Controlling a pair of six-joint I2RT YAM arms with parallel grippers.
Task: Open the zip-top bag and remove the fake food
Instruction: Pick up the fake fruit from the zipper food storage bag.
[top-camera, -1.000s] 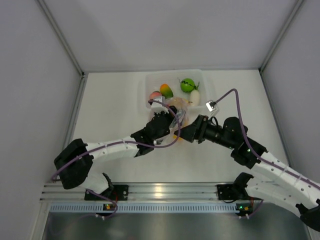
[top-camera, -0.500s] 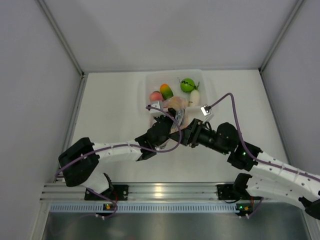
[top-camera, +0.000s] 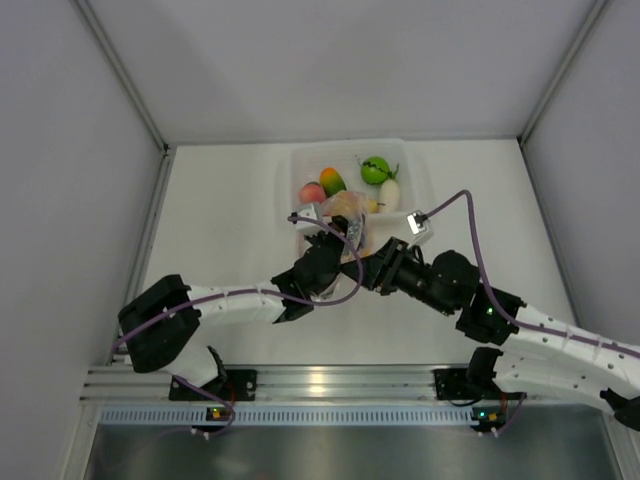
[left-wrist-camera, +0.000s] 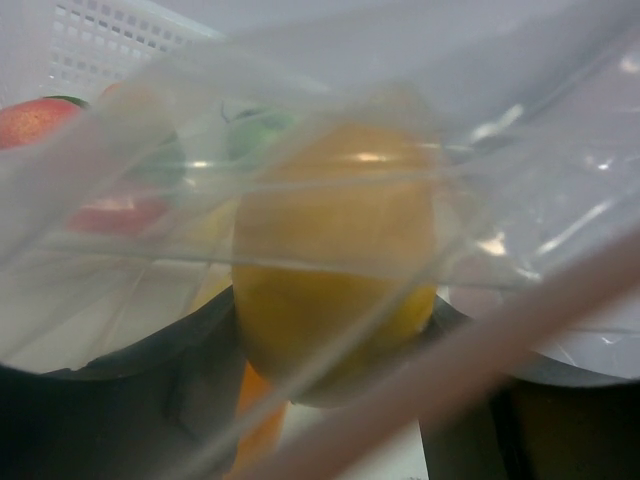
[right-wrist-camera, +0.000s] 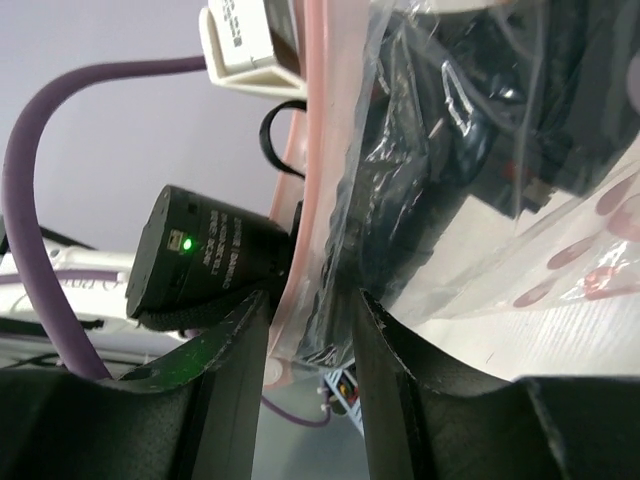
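Note:
The clear zip-top bag (top-camera: 350, 212) hangs at the near rim of the tub, between my two grippers. In the left wrist view the bag (left-wrist-camera: 520, 150) fills the frame, with a yellow-orange piece of fake food (left-wrist-camera: 335, 270) inside it. My left gripper (left-wrist-camera: 335, 345) is shut on the bag, its dark fingers (left-wrist-camera: 110, 400) pressing both sides of that fruit through the film. My right gripper (right-wrist-camera: 310, 310) is open, and the bag's pink zip strip (right-wrist-camera: 318, 150) and crumpled edge lie between its jaws. From above, the right gripper (top-camera: 368, 262) meets the left gripper (top-camera: 340, 232) at the bag.
A clear rigid tub (top-camera: 418, 172) at the back holds a pink-red fruit (top-camera: 312, 190), an orange-green one (top-camera: 332, 181), a green one (top-camera: 376, 168) and a white one (top-camera: 389, 193). Purple cables loop over both wrists. Grey walls enclose the table on both sides and behind.
My right gripper has slid left onto the bag's zip edge and its jaws have narrowed around it. The left gripper has kept its hold and barely shifted.

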